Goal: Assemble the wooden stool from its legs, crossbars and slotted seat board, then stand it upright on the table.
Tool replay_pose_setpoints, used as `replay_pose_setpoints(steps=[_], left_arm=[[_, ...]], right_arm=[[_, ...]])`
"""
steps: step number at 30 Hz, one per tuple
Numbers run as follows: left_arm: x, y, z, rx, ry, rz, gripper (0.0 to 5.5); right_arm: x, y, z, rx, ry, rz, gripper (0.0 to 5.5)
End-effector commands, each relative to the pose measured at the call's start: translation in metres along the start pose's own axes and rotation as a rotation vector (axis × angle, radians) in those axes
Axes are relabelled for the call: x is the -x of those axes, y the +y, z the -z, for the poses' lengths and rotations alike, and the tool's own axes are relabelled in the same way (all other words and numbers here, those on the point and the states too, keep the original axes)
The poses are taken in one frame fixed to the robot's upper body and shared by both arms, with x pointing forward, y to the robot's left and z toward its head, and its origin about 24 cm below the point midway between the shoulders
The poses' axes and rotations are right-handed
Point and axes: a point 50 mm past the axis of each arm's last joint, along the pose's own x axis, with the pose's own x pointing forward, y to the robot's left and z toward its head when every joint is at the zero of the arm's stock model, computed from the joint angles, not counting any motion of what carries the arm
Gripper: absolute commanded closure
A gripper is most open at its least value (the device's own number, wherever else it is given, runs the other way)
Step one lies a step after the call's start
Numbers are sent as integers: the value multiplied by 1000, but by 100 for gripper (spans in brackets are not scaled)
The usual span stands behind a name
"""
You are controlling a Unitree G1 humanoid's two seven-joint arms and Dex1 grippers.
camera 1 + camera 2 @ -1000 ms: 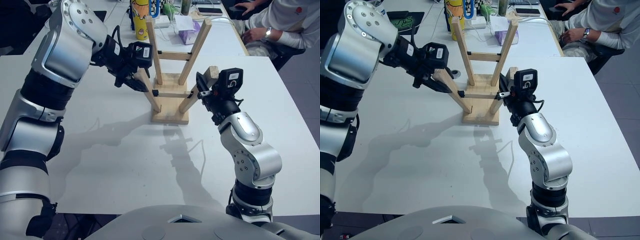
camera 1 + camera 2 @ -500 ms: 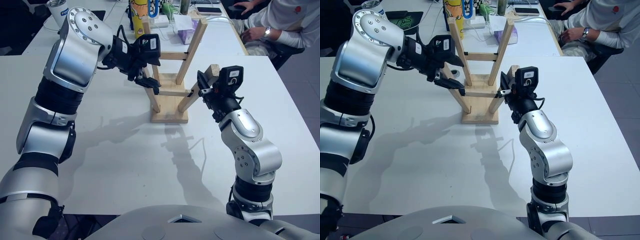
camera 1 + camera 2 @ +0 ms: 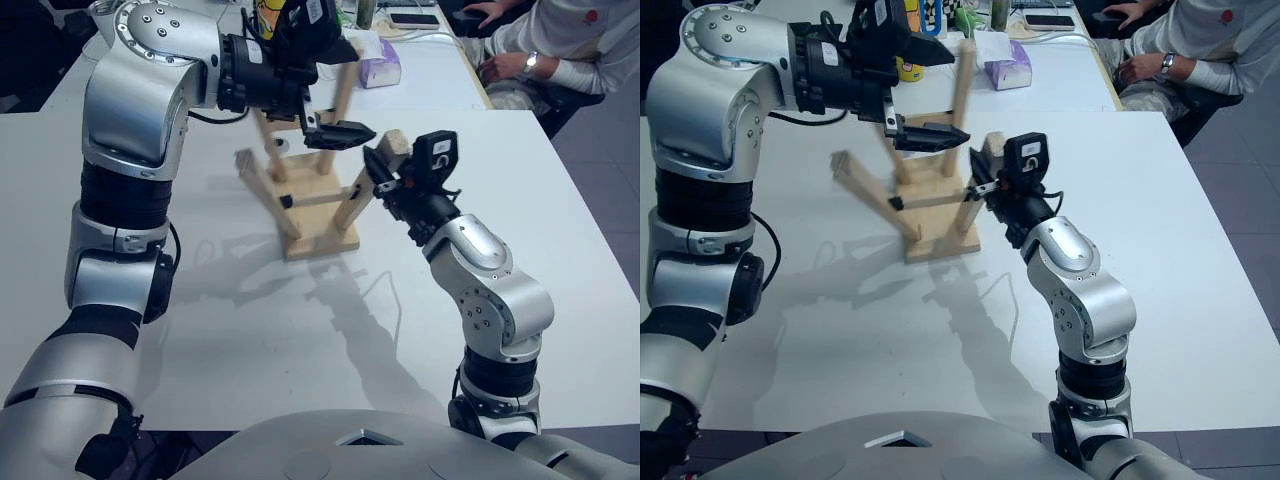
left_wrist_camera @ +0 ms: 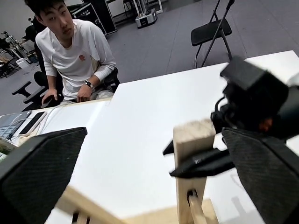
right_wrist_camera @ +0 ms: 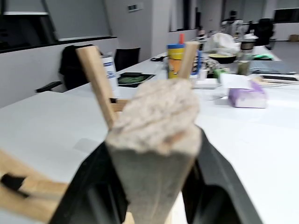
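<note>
A white table (image 3: 230,330) carries the work. The stool (image 3: 305,215) stands upside down near the table's middle, its seat board (image 3: 322,244) down on the tabletop and its legs pointing up and splaying apart. The left gripper (image 3: 342,133) hangs above the stool, just beside the upper ends of the far legs; in the left wrist view its fingers (image 4: 42,172) stand wide apart with nothing gripped between them. The right gripper (image 3: 385,172) is clamped on the upper end of the near leg (image 3: 358,195) on the robot's right, and the right wrist view shows its dark fingers (image 5: 96,186) pressed against both sides of that leg. A thin crossbar (image 3: 318,199) joins this leg to the near leg on the left. A purple tissue pack (image 3: 379,71) lies on the table behind
</note>
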Motion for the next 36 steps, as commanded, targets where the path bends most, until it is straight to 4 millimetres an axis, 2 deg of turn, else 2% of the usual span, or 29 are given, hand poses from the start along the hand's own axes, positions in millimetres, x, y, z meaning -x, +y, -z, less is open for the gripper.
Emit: replay_pose_setpoints(steps=[1,5,9,14,18,20,24,27,30,32,34,36], left_arm=[[19,9,-4,73,-114,-162,10],[34,15,-8,98,-211,-314,10],[48,9,-14,100,-315,-412,10],[63,3,-12,130,-386,-537,10],[74,-4,-1,139,-390,-636,10],[82,-5,1,149,-416,-689,10],[111,-7,4,189,-504,-828,10],[125,-11,10,209,-520,-894,10],[139,-15,19,244,-527,-953,10],[152,-18,23,265,-538,-971,10],[171,-18,31,313,-518,-1019,10],[185,-20,52,372,-396,-1080,10]], right_arm=[[-1,-1,16,-7,116,-29,440],[-2,-2,12,9,113,-45,440],[-4,-3,6,22,98,-60,440],[-7,-3,2,42,96,-83,353],[-8,-4,-7,44,54,-90,348],[-9,-3,-17,33,-11,-107,348],[-5,-1,-53,33,-239,-142,348],[-2,-5,-75,34,-376,-134,348],[-2,-25,-92,-36,-467,-31,348],[-8,-49,-90,-59,-434,112,348],[-14,-76,-70,-12,-296,254,348],[-16,-97,-42,68,-131,359,348]])
